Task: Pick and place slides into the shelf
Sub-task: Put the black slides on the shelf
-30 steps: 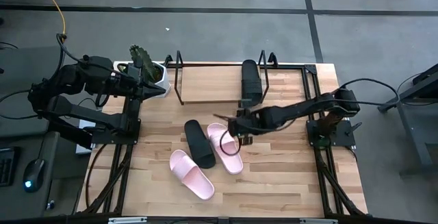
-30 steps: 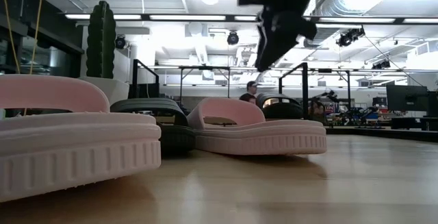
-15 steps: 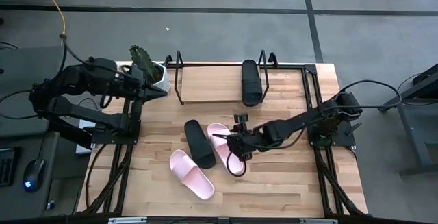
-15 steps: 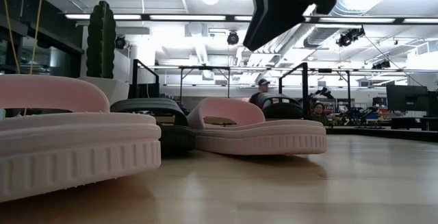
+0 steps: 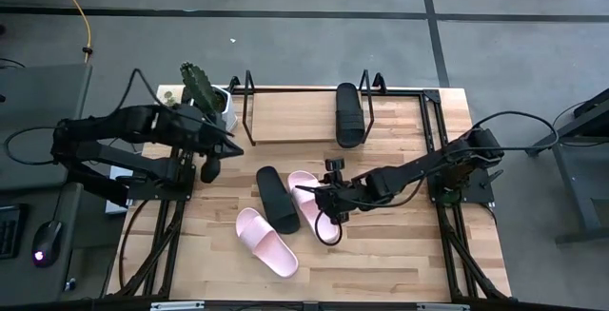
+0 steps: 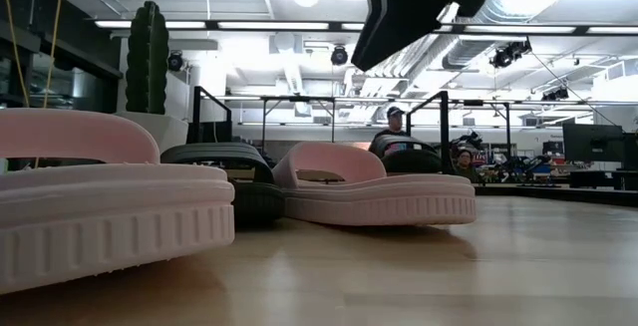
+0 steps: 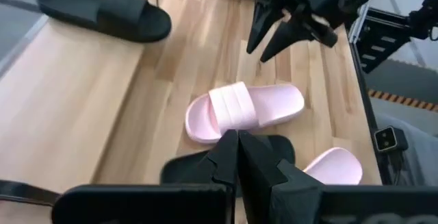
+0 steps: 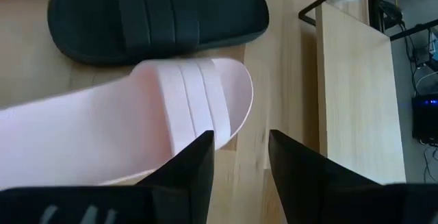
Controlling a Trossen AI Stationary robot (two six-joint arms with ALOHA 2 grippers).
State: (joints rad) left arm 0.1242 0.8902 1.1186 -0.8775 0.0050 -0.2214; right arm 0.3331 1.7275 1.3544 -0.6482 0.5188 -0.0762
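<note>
a big open lab hall: exposed ceiling ducts, strip lights, equipment benches behind

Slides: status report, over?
Right gripper open over pink slide, nothing held. Left gripper shut, empty. One black slide on shelf. Nothing blocking.

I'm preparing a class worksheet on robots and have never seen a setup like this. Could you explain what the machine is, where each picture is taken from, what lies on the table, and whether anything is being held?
Two dark robot arms work at a wooden table. One camera looks straight down, one sits at tabletop height, and one rides on each wrist.

On the table lie a black slide and two pink slides, one nearer the shelf and one nearer the table's front edge. A second black slide already sits on the shelf, a wire rack with a wooden base. A white plant pot stands beside it.

The right gripper hovers open over the pink slide nearer the shelf, holding nothing. The left gripper, shut and empty, waits near the pot.
</note>
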